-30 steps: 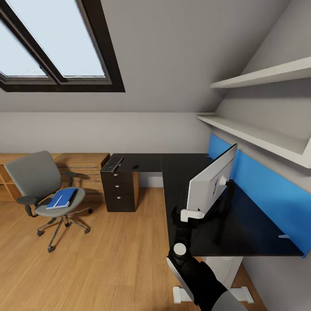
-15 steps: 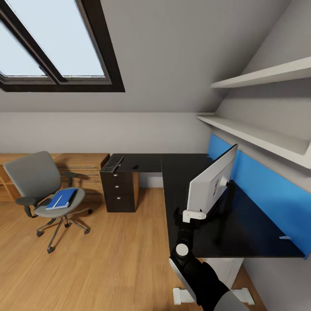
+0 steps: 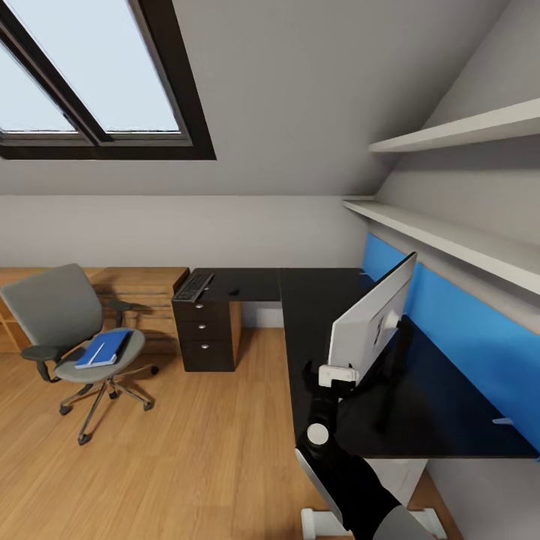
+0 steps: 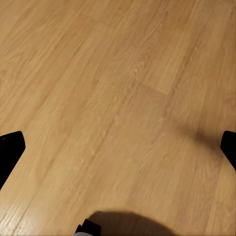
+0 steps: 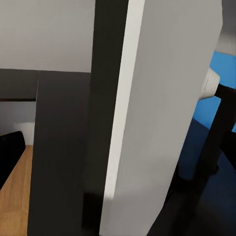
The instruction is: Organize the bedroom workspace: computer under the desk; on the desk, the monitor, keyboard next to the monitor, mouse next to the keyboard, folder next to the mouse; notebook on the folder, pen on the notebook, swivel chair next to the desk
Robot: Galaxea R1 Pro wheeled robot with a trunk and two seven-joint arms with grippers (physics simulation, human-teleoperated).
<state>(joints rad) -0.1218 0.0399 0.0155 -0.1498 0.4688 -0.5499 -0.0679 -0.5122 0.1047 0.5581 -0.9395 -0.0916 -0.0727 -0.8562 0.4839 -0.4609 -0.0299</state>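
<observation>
Monitor [image 3: 369, 321], a wide, rigid, probably top-heavy and fragile panel standing on the table [image 3: 315, 300] at about 3 o'clock, with the right end effector [image 3: 337, 373] clamped on its near lower edge, best held by that stiff frame; left end effector is open and empty.

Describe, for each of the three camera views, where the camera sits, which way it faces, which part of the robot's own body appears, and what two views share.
Head view: high on the robot, looking forward and down at the desk, monitor and swivel chair; the right arm shows.
Left wrist view: on the left arm, facing down at the wood floor; the end effector's dark fingertips show at the edges.
Right wrist view: on the right arm, close against the monitor's edge; both fingertips show.
Shared: head and right wrist views both show monitor and desk.
</observation>
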